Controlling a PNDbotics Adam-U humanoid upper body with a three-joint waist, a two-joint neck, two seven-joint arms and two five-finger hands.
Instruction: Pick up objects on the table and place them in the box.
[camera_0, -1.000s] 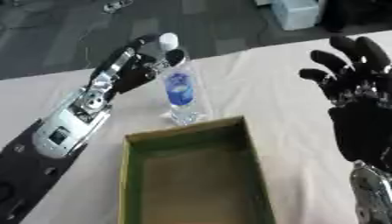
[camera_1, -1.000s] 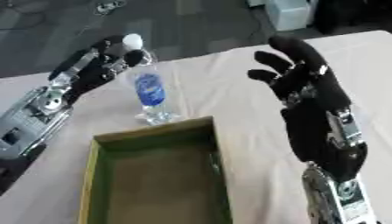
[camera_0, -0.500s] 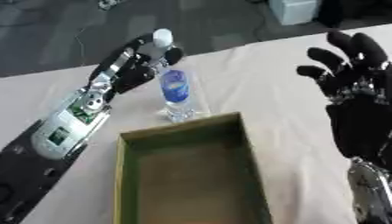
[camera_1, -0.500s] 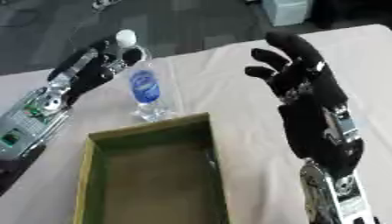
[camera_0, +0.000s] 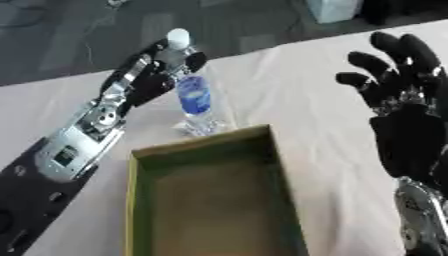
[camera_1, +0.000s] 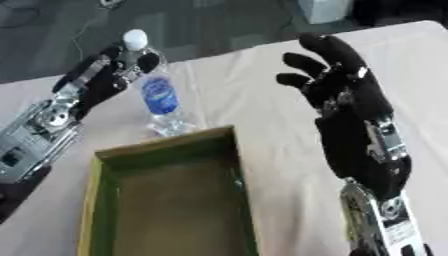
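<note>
One bottle (camera_0: 194, 95), clear with a blue label and white cap, stands upright on the table (camera_0: 289, 90) just beyond the far rim of the box (camera_0: 271, 165), near the middle of that rim. Left hand (camera_0: 144, 80) reaches in from the left, its fingers about the bottle's upper part below the cap; whether the grasp is fully closed cannot be told, but thumb and fingers sit on either side of the neck and shoulder. Right hand (camera_1: 337, 85) is raised at the right, fingers spread and relaxed, holding nothing and well apart from the bottle. The box is a shallow, olive-green open tray, and nothing shows inside it.

Step in hand, as judged: the pick-up of the bottle, with the grasp being taken and the bottle's base on the table. Next move calls for lifting the bottle clear of the box's near-lying rim, carrying it toward the robot over the opening, and lowering it inside before letting go. A tall bottle held high may swing or tip.
</note>
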